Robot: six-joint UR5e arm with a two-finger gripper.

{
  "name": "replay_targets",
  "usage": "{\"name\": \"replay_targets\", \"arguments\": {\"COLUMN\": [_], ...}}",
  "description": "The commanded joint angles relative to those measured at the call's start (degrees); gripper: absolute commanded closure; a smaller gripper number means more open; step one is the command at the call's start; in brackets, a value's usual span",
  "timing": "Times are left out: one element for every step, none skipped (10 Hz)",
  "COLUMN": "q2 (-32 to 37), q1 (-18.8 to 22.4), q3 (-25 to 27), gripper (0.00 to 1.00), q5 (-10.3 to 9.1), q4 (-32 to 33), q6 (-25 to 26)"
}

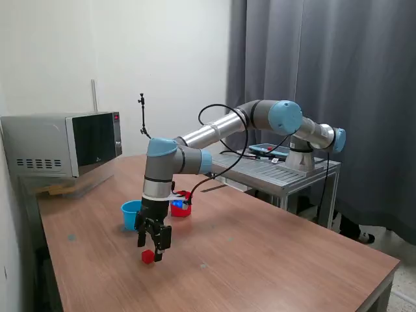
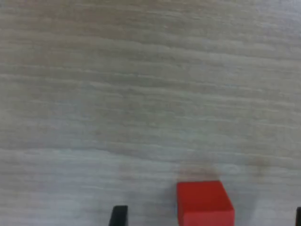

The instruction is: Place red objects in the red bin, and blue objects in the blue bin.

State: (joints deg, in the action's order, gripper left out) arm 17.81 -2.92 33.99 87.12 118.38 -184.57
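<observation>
The red cube point(image 1: 149, 256) sits on the wooden table point(image 1: 273, 247), just under the claw point(image 1: 153, 243), and well in from the front edge. The claw is spread wide: in the wrist view one dark finger point(image 2: 119, 215) shows on one side of the cube point(image 2: 205, 203), and the tip of the other finger just peeks in at the far edge, so the cube lies between them, not yet touched. It sits roughly in the middle. The cube looks small, hard and light, with flat smooth sides, so it should not squash or break. The best hold is probably on two flat sides facing each other, low and square, so it does not twist or pop out. The exterior view shows things the wrist view cannot: the blue cup point(image 1: 132, 214) and the red cup point(image 1: 181, 204) stand behind the arm, close to each other, and something blue shows at the red cup's rim, though I cannot tell what it is. The wrist view shows only the cube, the finger tips and bare wood, but it shows the gap around the cube much better.
</observation>
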Motion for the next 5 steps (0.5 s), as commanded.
{"name": "replay_targets", "arguments": {"q2": [-0.15,-0.15,-0.15,-0.15,-0.15], "q1": [0.02,0.02,0.02,0.02,0.02], "q3": [-0.06,-0.32,-0.24,-0.32,-0.41], "gripper": [0.0,0.0,0.0,0.0,0.0], "q5": [0.07,0.16,0.16,0.16,0.16], "q4": [0.01,0.01,0.01,0.01,0.01], "q6": [0.0,0.09,0.61,0.62,0.62]}}
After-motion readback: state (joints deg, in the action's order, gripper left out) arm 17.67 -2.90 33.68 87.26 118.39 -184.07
